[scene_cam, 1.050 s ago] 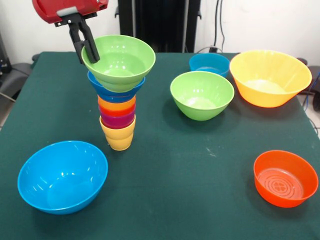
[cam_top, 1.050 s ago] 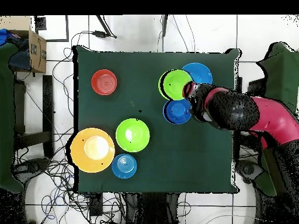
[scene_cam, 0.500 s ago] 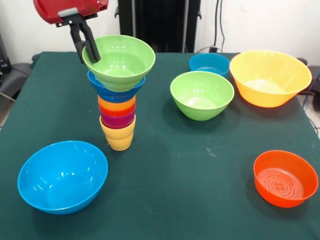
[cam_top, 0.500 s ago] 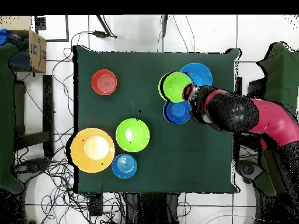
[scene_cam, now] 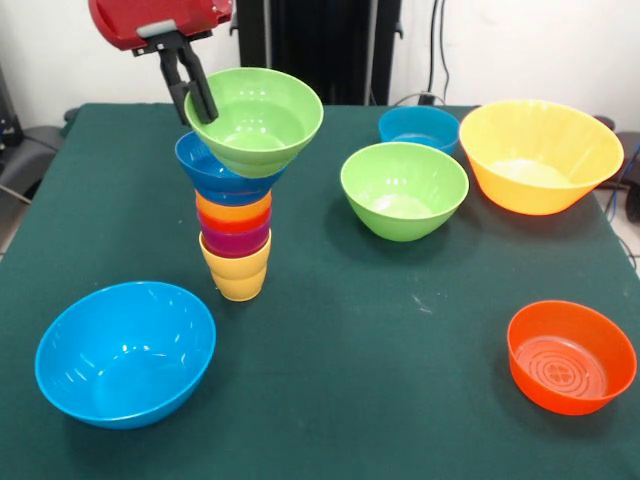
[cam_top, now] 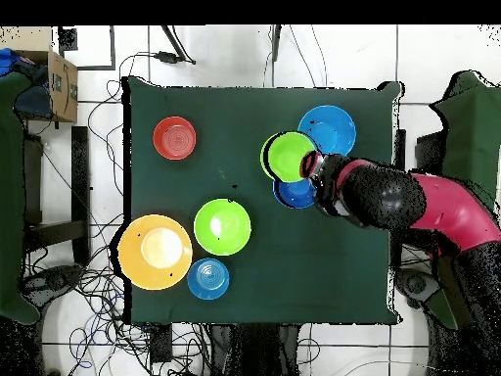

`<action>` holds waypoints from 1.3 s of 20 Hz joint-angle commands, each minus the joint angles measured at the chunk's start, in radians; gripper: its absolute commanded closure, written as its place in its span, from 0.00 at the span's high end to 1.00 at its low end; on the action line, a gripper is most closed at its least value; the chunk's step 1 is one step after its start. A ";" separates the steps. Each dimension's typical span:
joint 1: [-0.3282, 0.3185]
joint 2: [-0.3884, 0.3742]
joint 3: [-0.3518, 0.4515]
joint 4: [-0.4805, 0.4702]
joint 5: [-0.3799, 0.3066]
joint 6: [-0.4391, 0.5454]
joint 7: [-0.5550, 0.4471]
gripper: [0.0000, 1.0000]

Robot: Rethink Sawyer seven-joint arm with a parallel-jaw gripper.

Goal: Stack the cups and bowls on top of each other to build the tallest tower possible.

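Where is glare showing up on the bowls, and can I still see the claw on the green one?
Front view: white glints on the large blue bowl and inside the orange-red bowl, soft shadows beneath the bowls; the claw stands out crisply at the rim of the top green bowl. Overhead view: flat lighting, and the arm covers the claw.

red arm (scene_cam: 160, 20) reaching down from above, black claw (scene_cam: 195, 100) pinched shut, angled slightly
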 commanded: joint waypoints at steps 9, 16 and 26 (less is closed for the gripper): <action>-0.027 0.044 -0.044 0.063 -0.153 0.015 -0.175 0.00; -0.051 0.053 -0.026 0.068 -0.184 0.021 -0.176 0.00; -0.060 0.055 -0.008 0.088 -0.188 0.017 -0.155 0.00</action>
